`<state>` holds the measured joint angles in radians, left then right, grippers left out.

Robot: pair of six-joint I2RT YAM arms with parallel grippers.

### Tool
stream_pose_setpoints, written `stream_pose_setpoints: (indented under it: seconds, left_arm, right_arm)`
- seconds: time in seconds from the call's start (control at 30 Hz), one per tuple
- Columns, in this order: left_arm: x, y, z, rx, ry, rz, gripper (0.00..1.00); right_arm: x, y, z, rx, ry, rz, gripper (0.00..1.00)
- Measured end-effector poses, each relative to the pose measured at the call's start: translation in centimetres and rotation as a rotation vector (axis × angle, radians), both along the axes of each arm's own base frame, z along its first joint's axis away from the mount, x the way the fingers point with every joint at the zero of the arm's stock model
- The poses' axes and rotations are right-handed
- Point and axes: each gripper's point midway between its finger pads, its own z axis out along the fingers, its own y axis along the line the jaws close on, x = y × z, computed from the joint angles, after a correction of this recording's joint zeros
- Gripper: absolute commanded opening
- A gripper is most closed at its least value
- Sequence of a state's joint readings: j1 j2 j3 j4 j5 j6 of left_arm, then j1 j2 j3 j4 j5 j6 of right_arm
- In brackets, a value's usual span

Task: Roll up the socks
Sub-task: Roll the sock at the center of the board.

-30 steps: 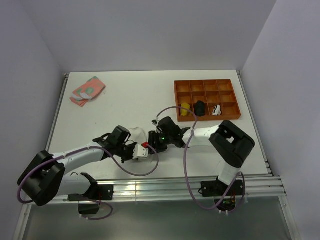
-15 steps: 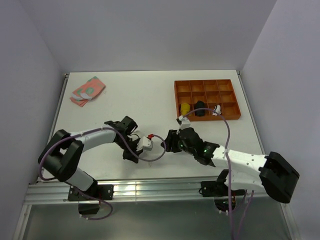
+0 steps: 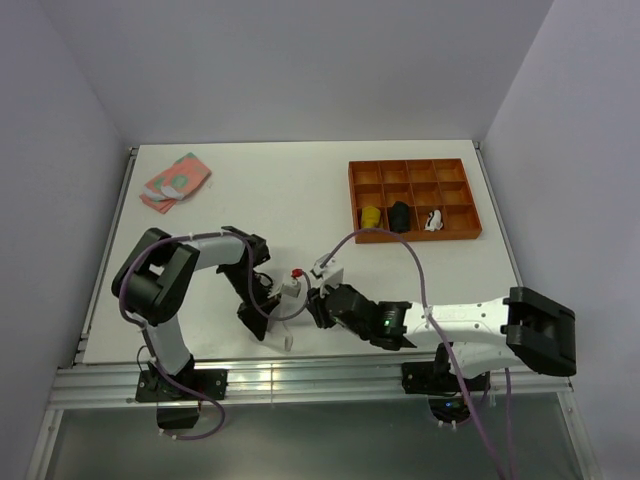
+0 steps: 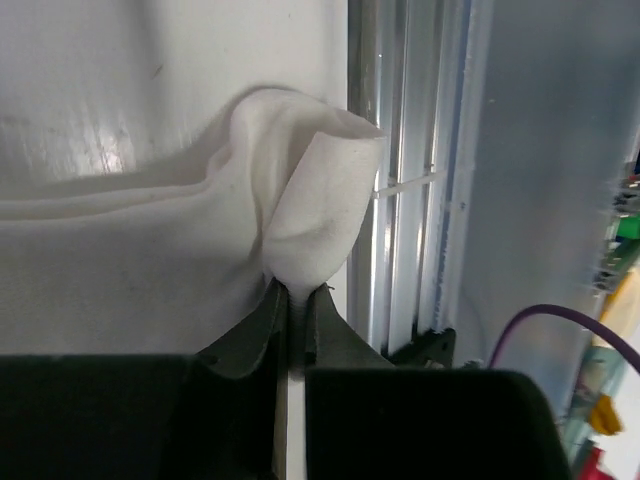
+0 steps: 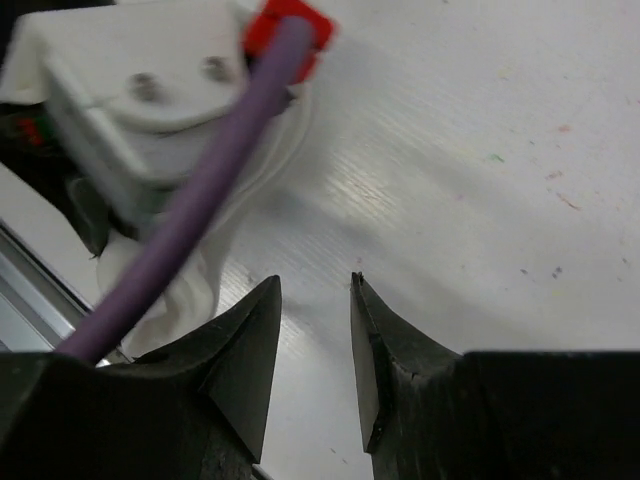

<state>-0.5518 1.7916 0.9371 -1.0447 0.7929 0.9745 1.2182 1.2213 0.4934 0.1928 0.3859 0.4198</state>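
White table [image 3: 300,190], grey walls round it. L gripper [image 4: 297,300] is pinched tight on a fold of the plain white sock [image 4: 150,250], which lies bunched at the table's near edge, by the metal rail [image 4: 400,150]. R gripper [image 5: 315,285] sits just beside the sock, jaws partly apart, nothing btwn them, bare tabletop below. Orange tray [image 3: 352,200] at far right holds three small bundles [image 3: 399,215].

A robotics lab test cell: a bare white bench [image 3: 290,190] boxed in on three sides by plain pale walls [image 3: 300,60], an aluminium rail [image 3: 310,378] along its near edge, two cabled robot arms [image 3: 470,322] mounted there, and an orange compartment tray [image 3: 450,236] near its far right corner.
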Motion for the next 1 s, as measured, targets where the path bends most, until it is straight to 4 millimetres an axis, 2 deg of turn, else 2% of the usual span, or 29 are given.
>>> stream_pose_setpoints:
  seconds: [0.1, 0.17, 0.27, 0.4, 0.53, 0.6, 0.83, 1.0]
  left_arm:
    - [0.2, 0.5, 0.1, 0.013, 0.061, 0.022, 0.0]
    - [0.6, 0.6, 0.1, 0.011, 0.091, 0.041, 0.0]
    - [0.9, 0.7, 0.1, -0.003, 0.12, 0.068, 0.0]
    - [1.4, 0.8, 0.2, -0.01, 0.133, 0.088, 0.0]
    - [2.0, 0.4, 0.3, -0.023, 0.158, 0.099, 0.0]
    - [2.2, 0.3, 0.3, -0.029, 0.169, 0.105, 0.0]
    - [2.5, 0.1, 0.3, -0.039, 0.197, 0.11, 0.0]
    - [2.3, 0.2, 0.3, -0.034, 0.214, 0.109, 0.0]
  right_arm:
    - [-0.6, 1.8, 0.4, -0.018, -0.024, 0.064, 0.43]
    - [-0.9, 2.3, 0.8, -0.003, -0.04, 0.083, 0.48]
    - [-0.9, 2.2, 1.9, 0.042, -0.067, 0.08, 0.52]
    - [-1.6, 1.1, 3.7, 0.123, -0.096, 0.101, 0.55]
    - [-3.0, 2.0, 4.7, 0.183, -0.09, 0.196, 0.55]
    - [-3.6, 2.8, 4.1, 0.167, -0.074, 0.242, 0.54]
    - [-6.1, 8.6, -0.2, -0.003, -0.026, 0.414, 0.53]
    - [-5.8, 10.7, -1.3, -0.069, -0.052, 0.453, 0.54]
